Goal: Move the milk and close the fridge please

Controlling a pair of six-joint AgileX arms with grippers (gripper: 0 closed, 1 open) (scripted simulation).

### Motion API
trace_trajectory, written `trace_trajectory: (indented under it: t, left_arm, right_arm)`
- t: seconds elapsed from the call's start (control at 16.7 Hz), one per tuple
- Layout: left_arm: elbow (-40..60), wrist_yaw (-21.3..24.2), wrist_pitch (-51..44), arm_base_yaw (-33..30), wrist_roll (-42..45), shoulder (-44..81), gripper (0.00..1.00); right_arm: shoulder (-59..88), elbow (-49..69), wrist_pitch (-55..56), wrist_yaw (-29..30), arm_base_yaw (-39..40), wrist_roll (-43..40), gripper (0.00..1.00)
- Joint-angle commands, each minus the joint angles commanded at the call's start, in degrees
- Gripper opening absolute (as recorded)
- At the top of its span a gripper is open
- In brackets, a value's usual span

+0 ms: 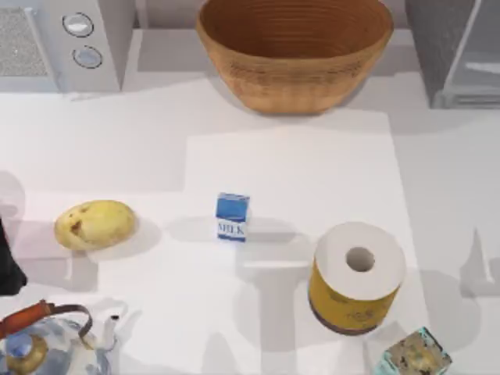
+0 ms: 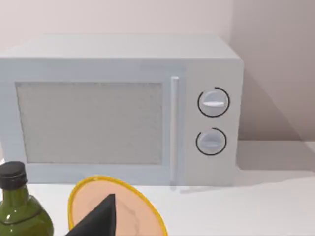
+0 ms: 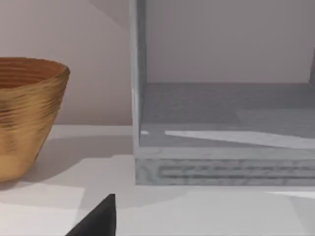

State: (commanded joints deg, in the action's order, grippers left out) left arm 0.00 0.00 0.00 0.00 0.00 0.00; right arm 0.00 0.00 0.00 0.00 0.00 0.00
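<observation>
Table (image 1: pixel 461 195) is white and pretty crowded, and honestly nothing of the job looks done yet. Going from the big stuff down: the fridge (image 1: pixel 457 55) sits at the back right corner, and the right wrist view looks straight into its bare grey inside, so I'd say the door is open and closing it is still to do. The microwave (image 1: pixel 66 43) with two round knobs is at the back left, and a big woven basket (image 1: pixel 295 51) stands between them. Nearer the front right there's a paper roll (image 1: pixel 356 275) in a yellow wrapper, and a mottled teal-edged box (image 1: pixel 414 355) just in front of it. On the left lie a potato (image 1: pixel 94 225) and, at the front left corner, a painted teapot (image 1: pixel 47 344). Smallest is the milk (image 1: pixel 232 216), standing upright near the middle of the table, apart from everything: a little carton, blue on top, with a white band reading MILK. Nobody's touching it, so moving it is still to do too. A dark bit of the left arm (image 1: pixel 9 266) pokes in at the left edge; for either pincer I can't tell whether it's released or clenched.
</observation>
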Motion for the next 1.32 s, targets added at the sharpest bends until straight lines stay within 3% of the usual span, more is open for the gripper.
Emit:
trace_trajectory:
  t: [0.3, 0.48, 0.96, 1.14, 1.32]
  left_arm:
    - [0.0, 0.0, 0.0, 0.0, 0.0, 0.0, 1.0]
    - [0.0, 0.0, 0.0, 0.0, 0.0, 0.0, 1.0]
    - [0.0, 0.0, 0.0, 0.0, 0.0, 0.0, 1.0]
    - [0.0, 0.0, 0.0, 0.0, 0.0, 0.0, 1.0]
    - [0.0, 0.0, 0.0, 0.0, 0.0, 0.0, 1.0]
  right_arm:
    - [3.9, 0.1, 3.9, 4.0, 4.0, 0.1, 1.0]
    - [12.2, 0.4, 11.7, 13.3, 13.3, 0.3, 1.0]
    - [37.0, 1.2, 35.2, 45.1, 44.9, 0.9, 1.0]
    - [42.5, 1.3, 40.4, 51.5, 51.3, 1.0, 1.0]
    - [44.0, 1.4, 41.8, 53.2, 52.9, 1.0, 1.0]
